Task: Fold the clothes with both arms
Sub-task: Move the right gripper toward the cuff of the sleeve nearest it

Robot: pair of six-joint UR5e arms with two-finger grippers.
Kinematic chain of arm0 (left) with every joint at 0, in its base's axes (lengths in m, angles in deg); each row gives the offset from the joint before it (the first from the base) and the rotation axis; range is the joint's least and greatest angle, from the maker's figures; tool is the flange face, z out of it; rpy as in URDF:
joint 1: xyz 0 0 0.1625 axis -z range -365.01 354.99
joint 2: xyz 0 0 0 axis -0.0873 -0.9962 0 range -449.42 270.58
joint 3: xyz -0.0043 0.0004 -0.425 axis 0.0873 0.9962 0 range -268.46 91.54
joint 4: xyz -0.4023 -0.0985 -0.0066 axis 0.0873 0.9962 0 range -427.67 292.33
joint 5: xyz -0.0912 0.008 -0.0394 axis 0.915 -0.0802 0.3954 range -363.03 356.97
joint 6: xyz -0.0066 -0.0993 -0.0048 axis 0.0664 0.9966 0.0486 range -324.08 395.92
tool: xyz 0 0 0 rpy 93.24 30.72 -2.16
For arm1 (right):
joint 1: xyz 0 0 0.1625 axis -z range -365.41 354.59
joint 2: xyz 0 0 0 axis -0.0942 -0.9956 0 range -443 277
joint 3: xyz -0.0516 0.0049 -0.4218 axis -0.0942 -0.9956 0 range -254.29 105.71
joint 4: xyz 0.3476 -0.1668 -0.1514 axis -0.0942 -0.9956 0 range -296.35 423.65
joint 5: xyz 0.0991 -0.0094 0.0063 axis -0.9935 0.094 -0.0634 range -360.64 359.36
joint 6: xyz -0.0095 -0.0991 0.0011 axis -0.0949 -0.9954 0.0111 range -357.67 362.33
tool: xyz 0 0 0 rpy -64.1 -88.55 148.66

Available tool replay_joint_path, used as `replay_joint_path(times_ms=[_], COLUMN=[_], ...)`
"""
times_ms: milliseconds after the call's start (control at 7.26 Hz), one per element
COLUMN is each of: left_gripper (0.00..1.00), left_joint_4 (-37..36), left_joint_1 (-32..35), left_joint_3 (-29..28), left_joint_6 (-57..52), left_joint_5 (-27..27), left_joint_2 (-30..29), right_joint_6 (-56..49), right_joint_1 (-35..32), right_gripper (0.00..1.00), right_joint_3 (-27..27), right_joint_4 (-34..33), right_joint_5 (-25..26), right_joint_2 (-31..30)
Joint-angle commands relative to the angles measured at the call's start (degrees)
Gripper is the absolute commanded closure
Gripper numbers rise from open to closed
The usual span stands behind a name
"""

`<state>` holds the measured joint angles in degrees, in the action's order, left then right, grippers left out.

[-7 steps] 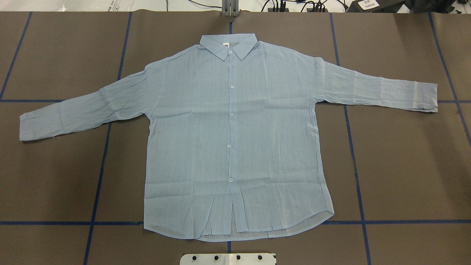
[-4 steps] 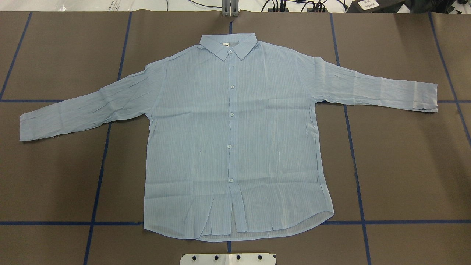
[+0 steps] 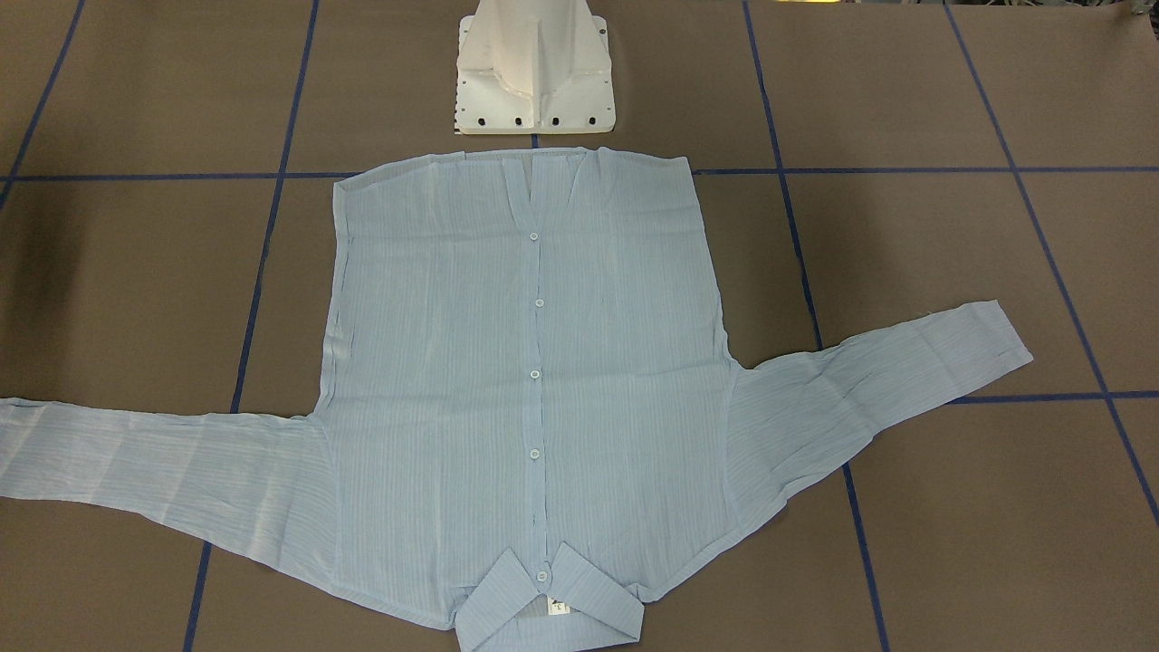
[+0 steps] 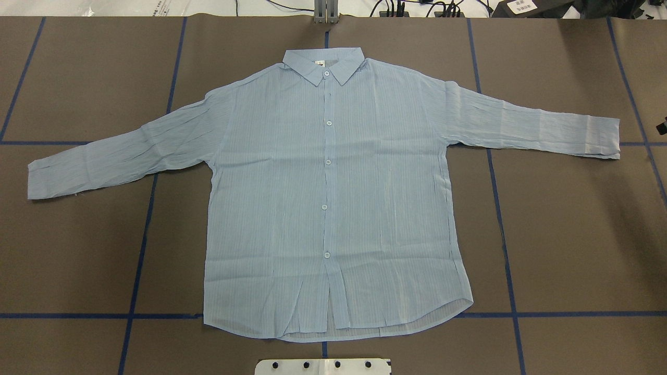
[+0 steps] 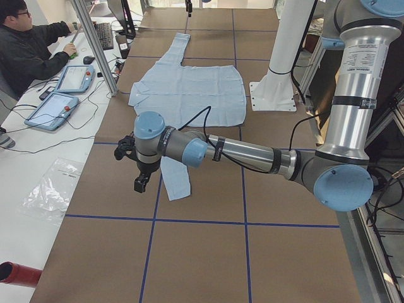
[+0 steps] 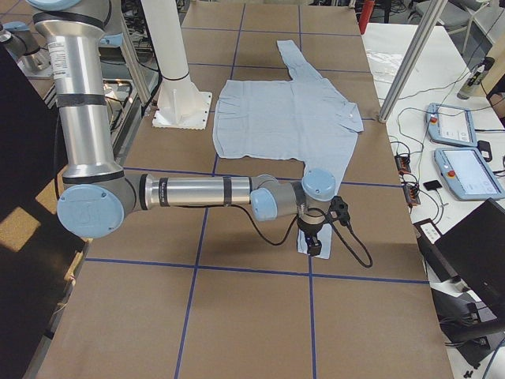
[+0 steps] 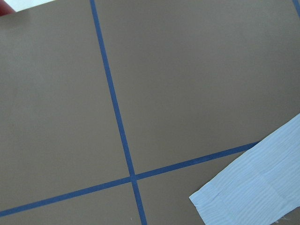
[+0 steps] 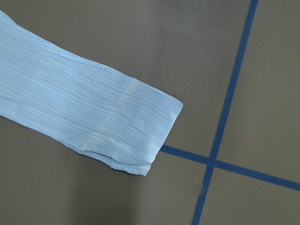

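The light blue striped shirt (image 4: 333,208) lies flat and buttoned, front up, collar away from the robot and both sleeves spread out; it also shows in the front-facing view (image 3: 525,362). My left gripper (image 5: 140,180) hovers over the table just beside the left sleeve's cuff (image 7: 253,192). My right gripper (image 6: 314,243) hovers over the right sleeve's cuff (image 8: 136,131). A small dark part at the overhead view's right edge (image 4: 663,126) looks like the right gripper. Neither wrist view shows fingers, so I cannot tell whether either gripper is open or shut.
The white pedestal base (image 3: 534,72) stands at the shirt's hem side. Blue tape lines (image 4: 140,250) grid the brown table. An operator (image 5: 31,44) sits at a desk with control tablets (image 6: 465,170) beyond the table's far edge.
The shirt has not moved. A small dark part has come into the overhead view at its right edge, level with the right cuff.
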<state>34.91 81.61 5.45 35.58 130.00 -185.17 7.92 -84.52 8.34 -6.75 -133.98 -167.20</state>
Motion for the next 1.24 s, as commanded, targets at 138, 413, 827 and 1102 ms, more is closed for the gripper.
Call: replay_joint_path(times_ms=[138, 413, 827, 1102], left_gripper=[0.01, 0.01, 0.01, 0.0], left_joint_4=[3.7, 3.6, 3.6, 3.7], left_joint_1=[-0.1, -0.1, -0.1, -0.1], left_joint_3=[-0.4, -1.4, -1.4, -1.3], left_joint_6=[-0.1, -0.3, -0.1, -0.1], left_joint_5=[0.1, 0.1, 0.1, 0.1], left_joint_2=[0.7, 1.0, 0.9, 0.8], right_joint_6=[24.7, 24.8, 25.2, 26.4], right_joint_1=[7.9, 10.4, 11.3, 11.2], right_gripper=[0.0, 0.0, 0.0, 0.0], right_joint_3=[-6.9, -7.3, -10.6, -10.6], right_joint_4=[19.3, 20.4, 20.0, 20.5], right_joint_5=[0.9, 4.5, 7.9, 10.5], right_joint_2=[-0.6, 0.3, 2.8, 2.9])
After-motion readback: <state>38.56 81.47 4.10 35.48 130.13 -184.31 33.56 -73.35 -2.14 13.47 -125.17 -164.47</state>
